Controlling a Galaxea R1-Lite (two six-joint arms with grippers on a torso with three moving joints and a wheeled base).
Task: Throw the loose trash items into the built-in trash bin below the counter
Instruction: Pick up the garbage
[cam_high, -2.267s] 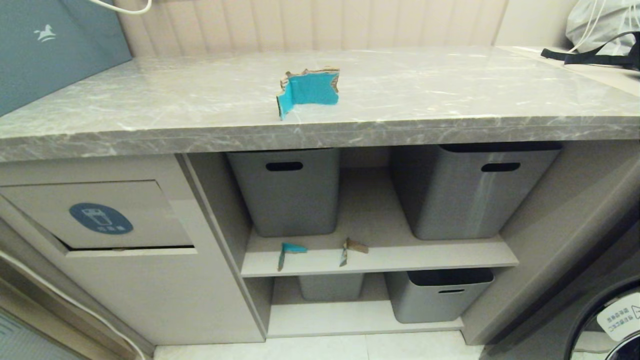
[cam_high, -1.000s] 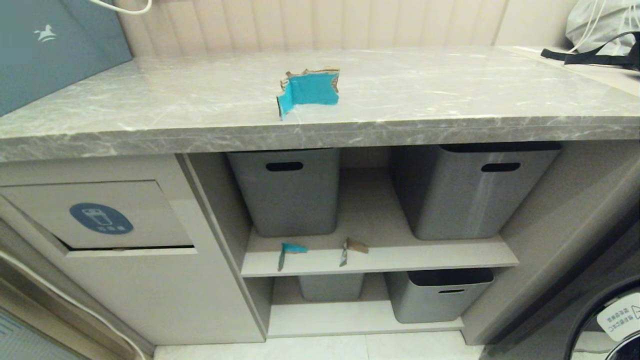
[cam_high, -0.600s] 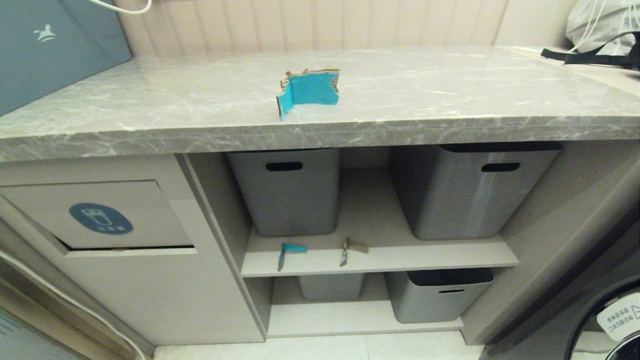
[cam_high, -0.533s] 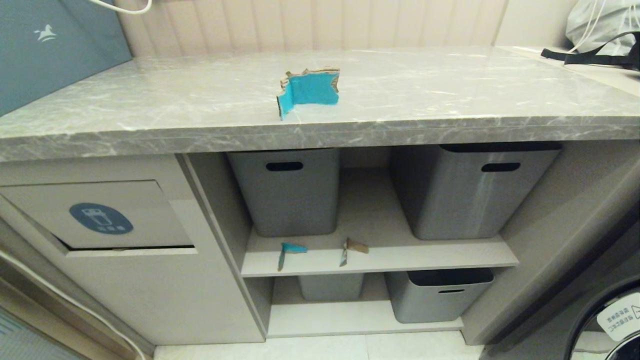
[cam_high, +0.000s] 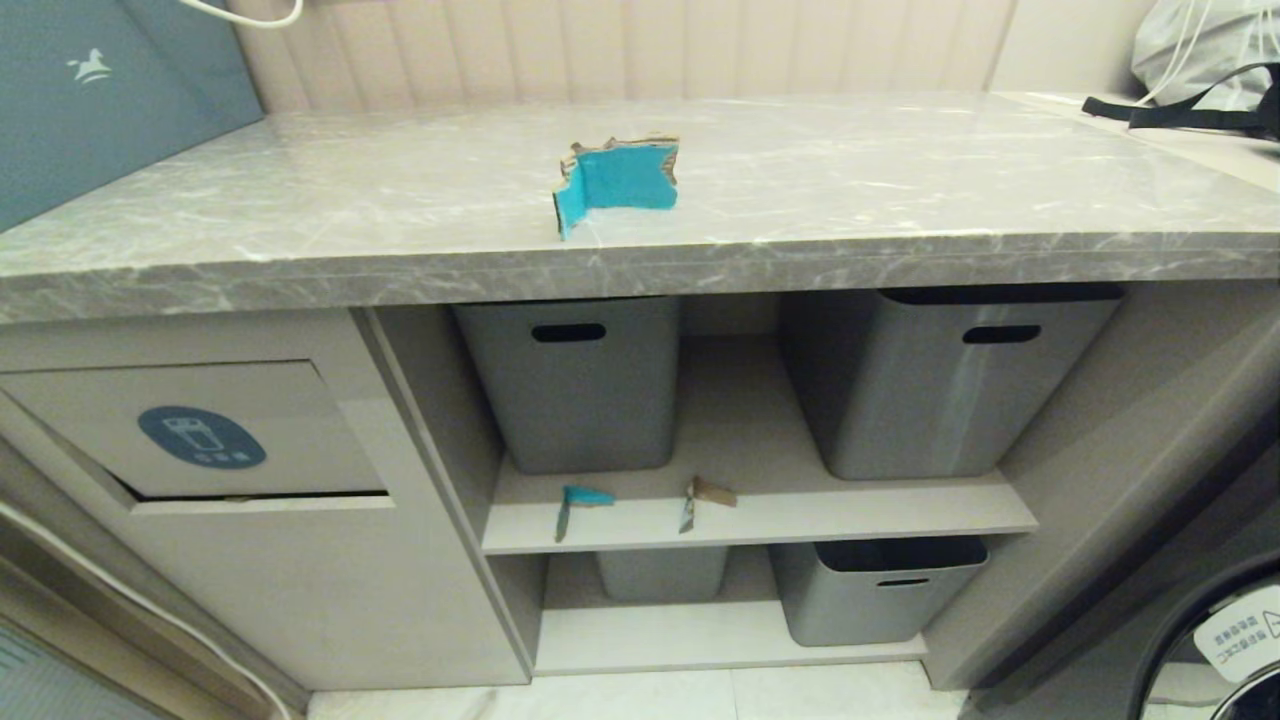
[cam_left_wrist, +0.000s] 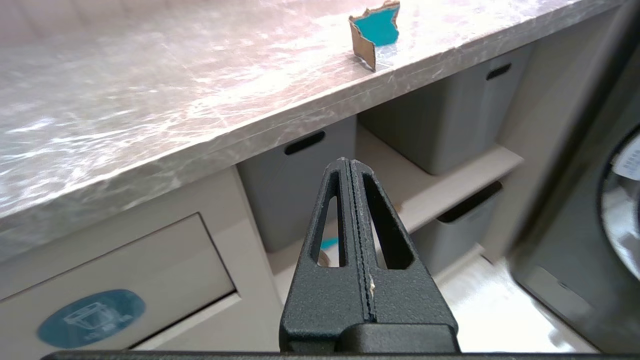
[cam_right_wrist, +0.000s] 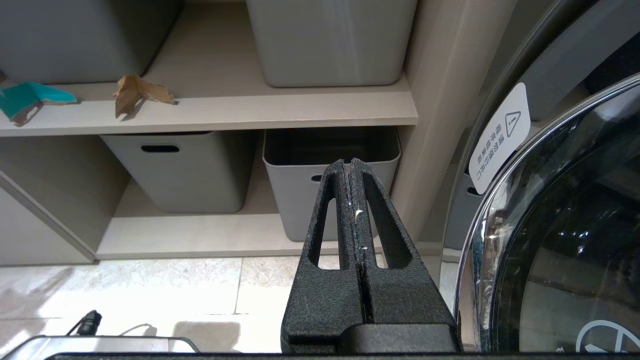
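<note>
The palm-sized bent teal scrap (cam_high: 618, 182) stands on the grey marble counter (cam_high: 300, 240) near its front edge; it also shows in the left wrist view as the bent scrap (cam_left_wrist: 376, 31). Two small bits lie on the middle shelf: a teal bit (cam_high: 577, 502) and a brown bit (cam_high: 705, 495), seen again as the teal bit (cam_right_wrist: 26, 99) and the brown bit (cam_right_wrist: 134, 92). The bin flap with its blue oval sticker (cam_high: 202, 437) sits in the beige cabinet front at left. My left gripper (cam_left_wrist: 350, 162) is shut and empty, held out before the cabinet. My right gripper (cam_right_wrist: 349, 162) is shut and empty, low near the floor. Neither arm shows in the head view.
Grey plastic tubs (cam_high: 575, 380) (cam_high: 940, 375) stand on the middle shelf, two more tubs (cam_high: 875, 590) below. A washing machine door (cam_right_wrist: 565, 240) is at the right. A teal box (cam_high: 100, 90) leans at the counter's far left, a bag with black straps (cam_high: 1200, 60) at far right.
</note>
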